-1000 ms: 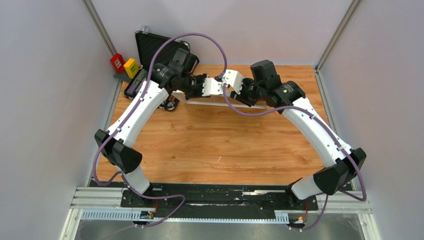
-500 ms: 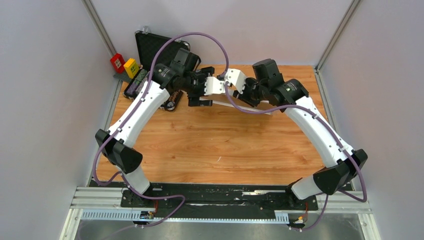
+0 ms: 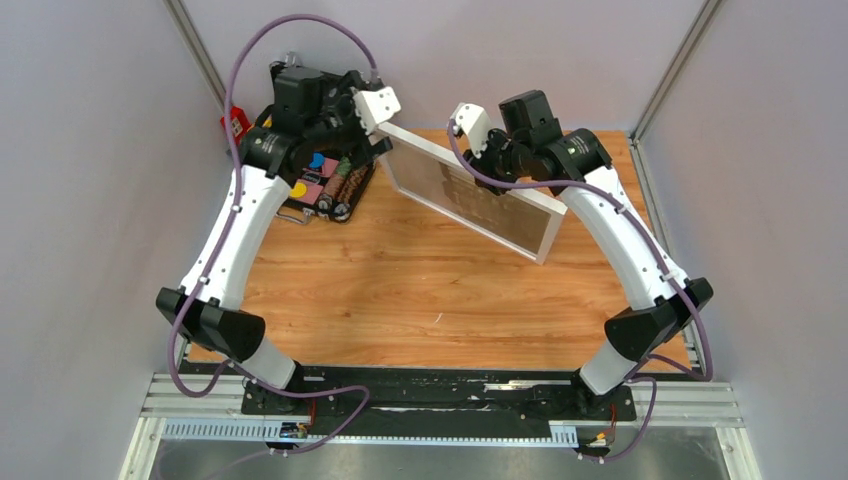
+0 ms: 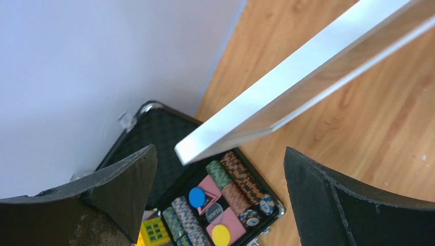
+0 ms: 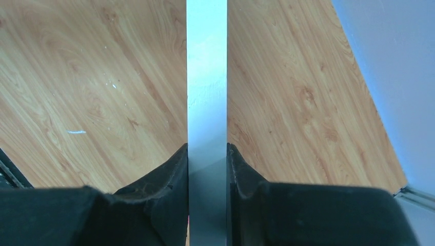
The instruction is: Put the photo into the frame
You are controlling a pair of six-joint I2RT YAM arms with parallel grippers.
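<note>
1 frame (image 3: 495, 212), 1 black case (image 4: 154, 130), 1 red block (image 3: 235, 122), 1 wooden table (image 3: 400, 290).

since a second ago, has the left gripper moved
Yes. The left gripper has swung left and back, toward the black case in the far left corner, and stands open beside the frame corner.

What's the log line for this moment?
left gripper: open, apart from frame | right gripper: shut on frame edge | frame: tilted | photo: not in view
</note>
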